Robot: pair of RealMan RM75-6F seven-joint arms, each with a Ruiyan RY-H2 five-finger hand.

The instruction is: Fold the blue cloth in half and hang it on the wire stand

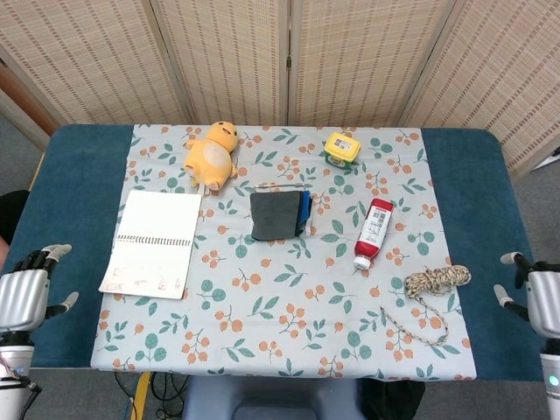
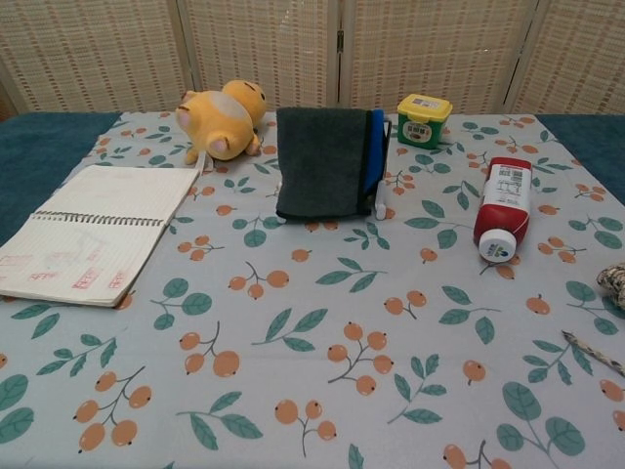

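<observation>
Covering most of the dark blue surface (image 1: 74, 175) is a pale rectangular tablecloth printed with orange berries and green leaves (image 1: 289, 306), and everything else lies on it. Largest of these is an open spiral-bound notebook with white pages (image 1: 153, 241), set near the left edge. Behind it a yellow plush toy (image 1: 211, 153) lies on its side. Just right of the toy, near the middle of the far half, the dark grey-and-blue cloth (image 2: 327, 161) hangs folded over the wire stand, of which a rail shows behind the cloth and a thin dark wire (image 2: 388, 147) with a white foot at its right side; a blue layer peeks out along that same edge. Further right, a red squeeze bottle with a white cap (image 1: 374, 232) lies flat, cap toward the near side. Near the right edge, a coil of beige braided rope (image 1: 435, 282) trails a loose end toward the front. At the back sits a small green tub with a yellow lid (image 1: 341, 147). Off the cloth, the silver left hand (image 1: 24, 297) hovers at the near left corner and the right hand (image 1: 541, 302) at the near right; both hold nothing, fingers apart.
</observation>
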